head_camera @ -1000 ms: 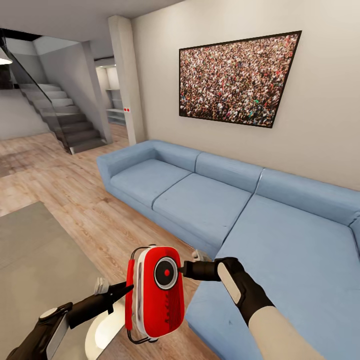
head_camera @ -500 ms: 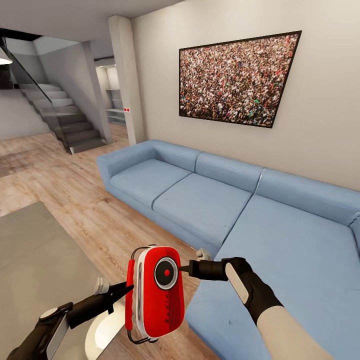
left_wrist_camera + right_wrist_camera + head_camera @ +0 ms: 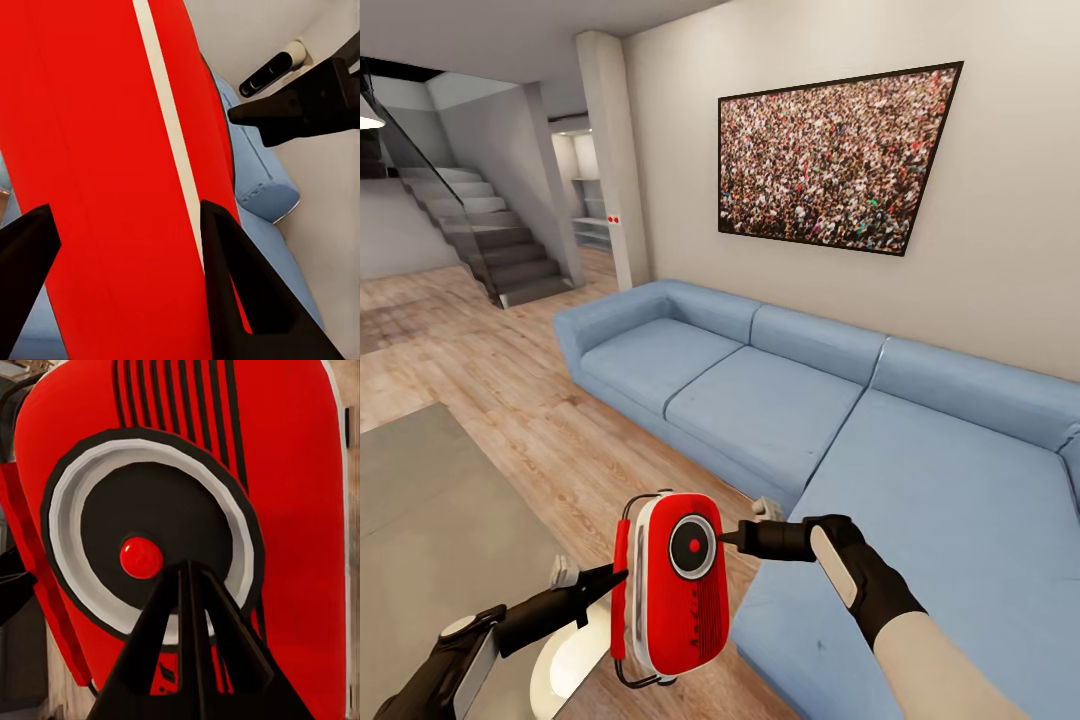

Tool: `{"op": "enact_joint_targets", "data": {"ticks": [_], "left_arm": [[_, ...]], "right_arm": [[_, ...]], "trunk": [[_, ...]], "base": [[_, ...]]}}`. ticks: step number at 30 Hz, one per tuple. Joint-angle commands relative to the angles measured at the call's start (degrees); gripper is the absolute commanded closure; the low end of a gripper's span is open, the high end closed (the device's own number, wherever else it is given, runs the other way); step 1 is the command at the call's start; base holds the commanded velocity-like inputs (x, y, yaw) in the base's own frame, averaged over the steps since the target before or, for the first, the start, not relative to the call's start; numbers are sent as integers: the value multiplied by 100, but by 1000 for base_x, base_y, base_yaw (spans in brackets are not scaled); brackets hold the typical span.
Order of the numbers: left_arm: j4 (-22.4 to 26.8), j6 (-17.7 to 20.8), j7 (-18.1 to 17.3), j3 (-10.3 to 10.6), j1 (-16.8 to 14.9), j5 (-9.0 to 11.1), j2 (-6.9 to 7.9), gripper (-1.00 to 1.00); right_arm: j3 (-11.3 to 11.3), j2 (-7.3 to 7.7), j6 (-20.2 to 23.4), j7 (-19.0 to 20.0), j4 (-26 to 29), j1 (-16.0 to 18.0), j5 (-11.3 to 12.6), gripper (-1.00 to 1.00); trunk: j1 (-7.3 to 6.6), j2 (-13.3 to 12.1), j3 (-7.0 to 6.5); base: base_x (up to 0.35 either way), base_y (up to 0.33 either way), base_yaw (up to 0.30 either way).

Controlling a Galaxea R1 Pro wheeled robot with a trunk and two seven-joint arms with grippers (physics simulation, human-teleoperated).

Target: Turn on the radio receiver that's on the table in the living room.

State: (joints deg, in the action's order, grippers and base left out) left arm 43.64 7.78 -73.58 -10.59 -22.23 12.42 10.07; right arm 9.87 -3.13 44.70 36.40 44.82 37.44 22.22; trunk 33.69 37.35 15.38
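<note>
Radio is being held upright in mid-air, low centre of head view, above the wood floor betw. the grey table and the blue sofa. It is not resting on the table.

Left gripper is clamping the radio by its left edge; in the left wrist view both black fingers are sitting against the red shell either side of the white stripe. Closed on the radio.

Right gripper is pointing at the radio's face with fingers pressed together, nothing betw. them. In the right wrist view the joined tips are sitting on the black dial, just beside the small red button; actual contact w/ the button cannot be confirmed.

Vs. 1.0 s ago: right wrist and forearm are sitting slightly further right and lower; tip is staying at the dial. Vs. 0.5 s ago: no visible change. Radio, left arm and camera are holding position throughout.

Background: crowd photo on wall, stairs at rear left.
</note>
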Motion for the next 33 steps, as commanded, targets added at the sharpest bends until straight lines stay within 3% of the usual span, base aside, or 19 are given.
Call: {"op": "enact_joint_targets", "data": {"ticks": [1,5,8,12,33], "left_arm": [[4,-13,11,-4,-1,6,-2,100],[6,-13,11,-4,-1,6,-5,100],[7,-8,11,-4,-1,6,-1,100],[8,-5,11,-4,-1,6,1,100],[10,-4,14,-4,-1,6,-4,100]], "right_arm": [[2,-6,0,-13,0,0,-2,100],[21,-55,2,-53,0,13,2,100],[30,-194,1,-279,0,35,10,100],[40,-273,-2,-415,0,66,18,100],[42,-317,-3,-432,-5,72,38,100]], "trunk": [[0,0,0],[0,0,0],[0,0,0],[0,0,0],[0,0,0]], "base": [[0,0,0],[0,0,0],[0,0,0],[0,0,0],[0,0,0]]}}
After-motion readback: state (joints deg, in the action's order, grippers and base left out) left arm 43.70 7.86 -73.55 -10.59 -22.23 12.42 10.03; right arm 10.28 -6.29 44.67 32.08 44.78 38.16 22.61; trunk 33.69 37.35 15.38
